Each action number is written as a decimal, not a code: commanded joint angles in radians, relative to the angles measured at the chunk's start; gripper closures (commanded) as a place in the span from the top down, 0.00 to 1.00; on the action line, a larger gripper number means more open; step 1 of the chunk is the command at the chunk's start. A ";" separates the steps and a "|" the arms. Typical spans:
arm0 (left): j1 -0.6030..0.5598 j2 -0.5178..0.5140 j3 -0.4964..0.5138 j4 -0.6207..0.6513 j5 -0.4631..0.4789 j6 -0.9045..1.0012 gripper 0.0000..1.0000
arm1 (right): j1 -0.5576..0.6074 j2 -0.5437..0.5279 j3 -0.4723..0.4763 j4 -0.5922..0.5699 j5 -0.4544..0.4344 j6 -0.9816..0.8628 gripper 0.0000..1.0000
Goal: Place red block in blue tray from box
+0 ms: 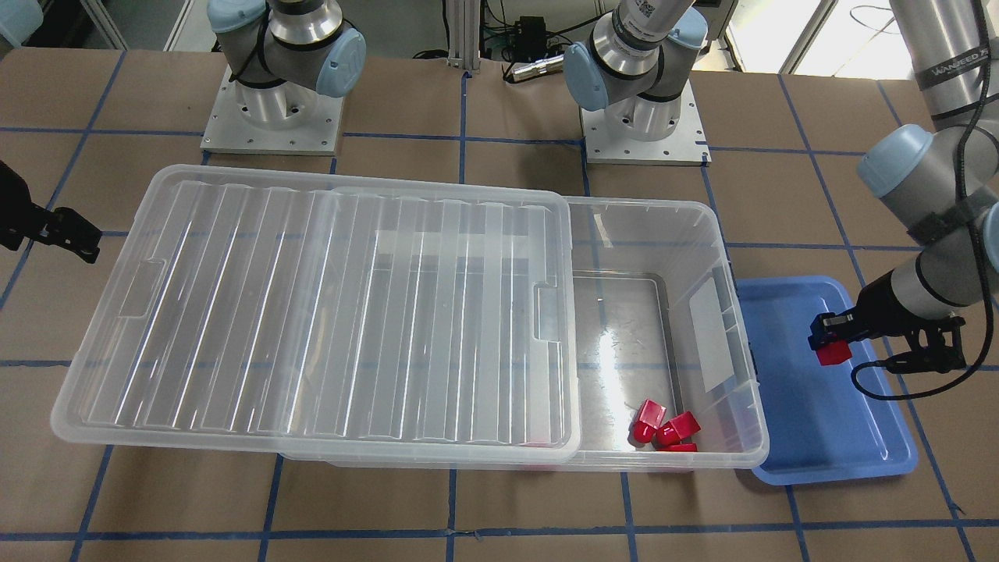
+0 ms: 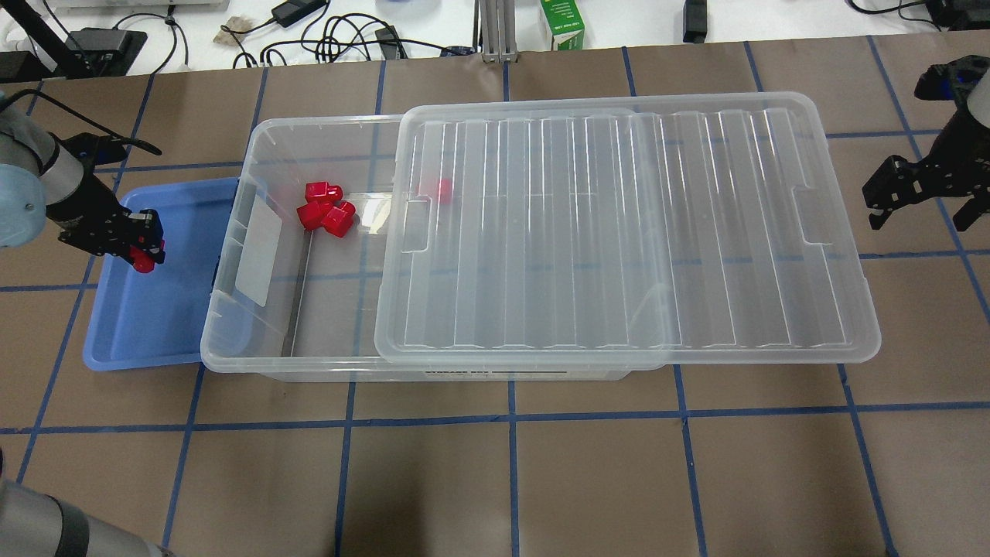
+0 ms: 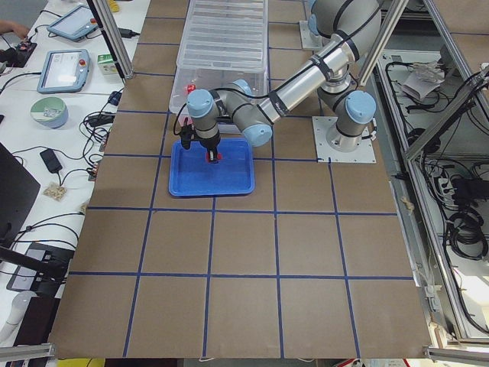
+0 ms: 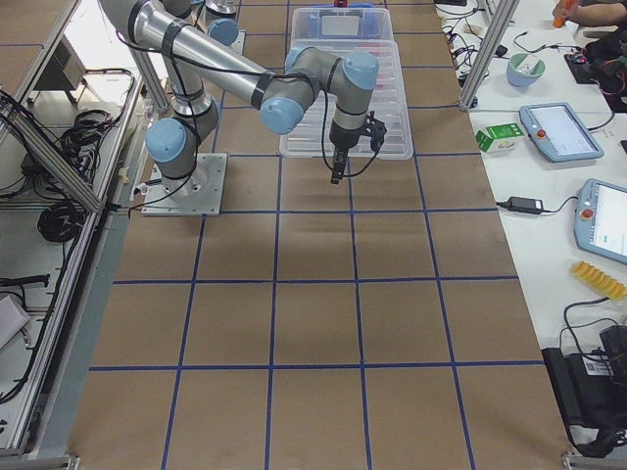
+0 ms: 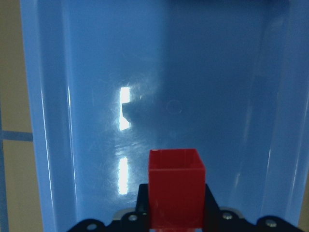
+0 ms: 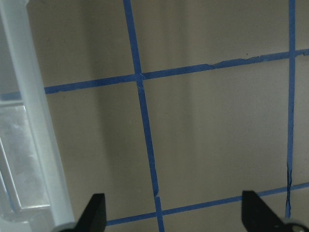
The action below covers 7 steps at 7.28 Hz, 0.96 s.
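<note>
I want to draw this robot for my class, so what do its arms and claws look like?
Both arms are silver-grey metal tubes with pale blue round caps at the joints. A black cable runs along the left arm, which wears a dark band with white letters. The left gripper and right gripper are black, with two fingers each.

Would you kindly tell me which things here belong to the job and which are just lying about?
Job: red block in left gripper, blue tray, box, lid, spare blocks in box.
Lying about: green carton, tablets, bowl, cables.
</note>
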 commanded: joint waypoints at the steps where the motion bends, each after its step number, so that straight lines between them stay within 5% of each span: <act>1: 0.000 -0.001 -0.022 0.034 0.001 0.000 0.34 | 0.000 0.008 0.000 0.006 0.001 0.000 0.99; 2: 0.001 -0.001 -0.024 0.034 0.001 0.001 0.34 | 0.001 0.007 0.000 0.008 0.001 0.003 0.99; 7: -0.014 0.036 -0.003 0.026 0.003 -0.011 0.88 | 0.014 0.002 0.022 -0.005 0.001 0.000 1.00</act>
